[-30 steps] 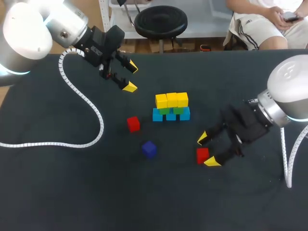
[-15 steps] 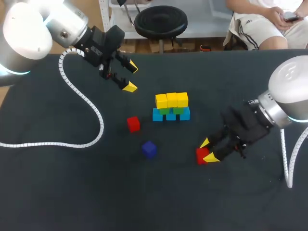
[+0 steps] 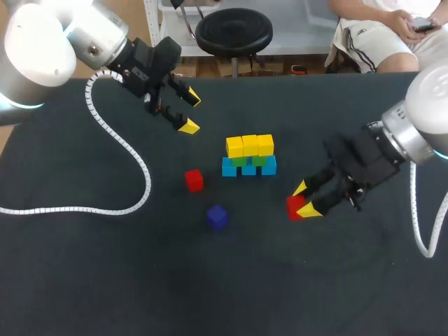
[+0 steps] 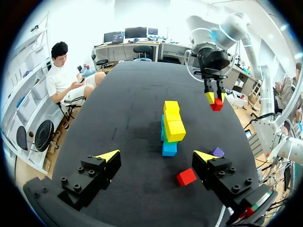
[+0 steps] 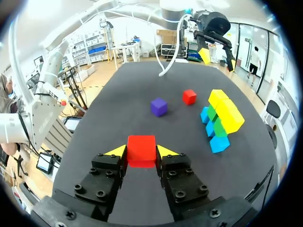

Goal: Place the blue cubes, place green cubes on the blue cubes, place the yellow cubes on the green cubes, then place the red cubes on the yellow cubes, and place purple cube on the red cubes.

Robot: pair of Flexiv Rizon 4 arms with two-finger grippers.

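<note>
The right hand (image 5: 141, 151) is clamped on a red cube (image 5: 141, 150), one yellow tip on each side face, and the cube sits square between them. It is to the right of the stack and a little nearer, well clear of it.

The stack stands mid-desk: three blue cubes (image 3: 248, 168) in a row, green cubes (image 3: 250, 160) on them, and three yellow cubes (image 3: 250, 145) on top. That yellow row is where this cube belongs, I'd say.

To do it well, carry the cube high enough to pass over the yellow edge. Bring it straight down with its faces in line with the row, and let go only once it rests. A sideways brush could push the yellows off.

The left hand (image 3: 190, 113) hangs spread and empty at the far left. A second red cube (image 3: 194, 180) and the purple cube (image 3: 217, 216) lie on the desk (image 3: 105, 280), left of the stack and nearer.
</note>
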